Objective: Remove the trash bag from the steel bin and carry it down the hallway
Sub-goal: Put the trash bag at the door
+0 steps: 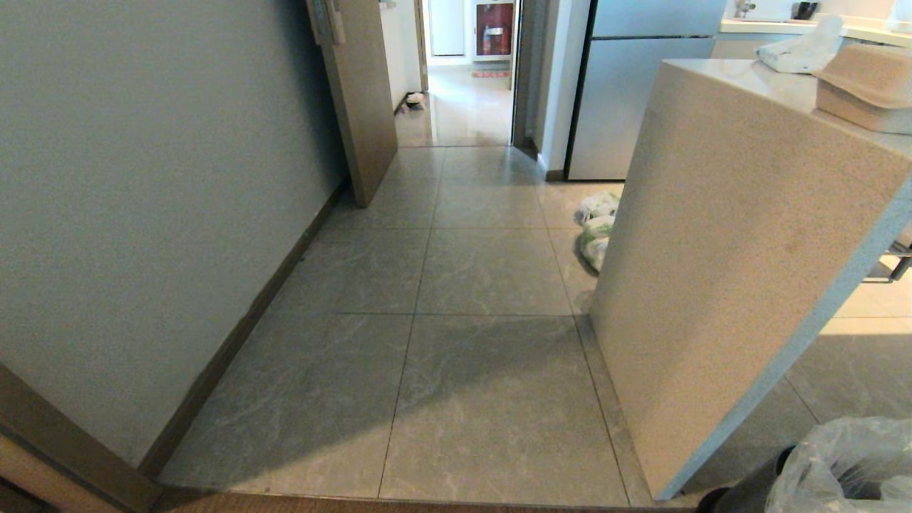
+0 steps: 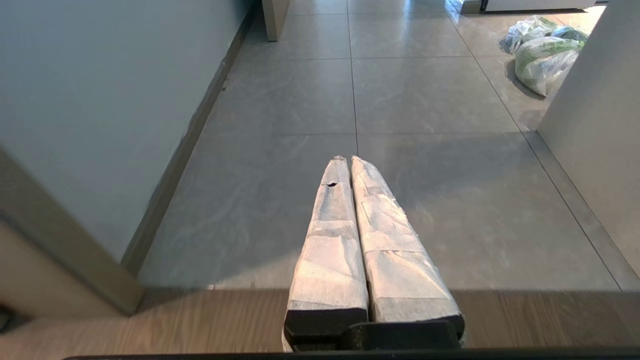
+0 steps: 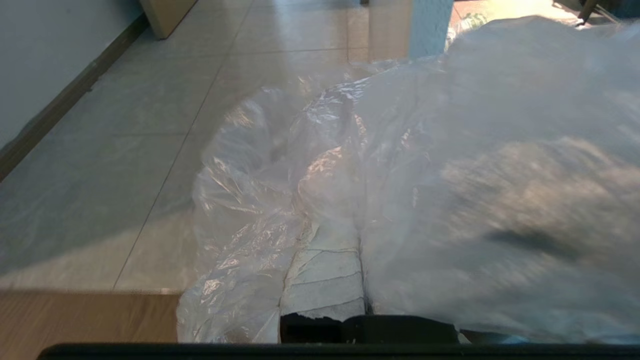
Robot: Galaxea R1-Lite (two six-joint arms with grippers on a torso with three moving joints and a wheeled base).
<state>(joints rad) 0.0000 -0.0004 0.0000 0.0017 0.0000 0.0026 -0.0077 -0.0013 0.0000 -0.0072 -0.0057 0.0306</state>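
Observation:
The trash bag (image 1: 848, 463), clear crinkled plastic, shows at the lower right corner of the head view and fills most of the right wrist view (image 3: 450, 150). My right gripper (image 3: 359, 200) is shut on the trash bag; the plastic drapes over both fingers and hides their tips. My left gripper (image 2: 349, 159) is shut and empty, its white-wrapped fingers pressed together above the tiles. The hallway (image 1: 491, 271) of glossy grey-beige tiles runs ahead to an open doorway (image 1: 467, 107). The steel bin is out of view.
A tall beige counter block (image 1: 741, 235) narrows the passage on the right. White bags with green print (image 1: 597, 231) lie on the floor beside it. An open door (image 1: 360, 92) and a grey wall (image 1: 142, 178) bound the left. A wood-plank strip (image 2: 150, 325) lies nearest me.

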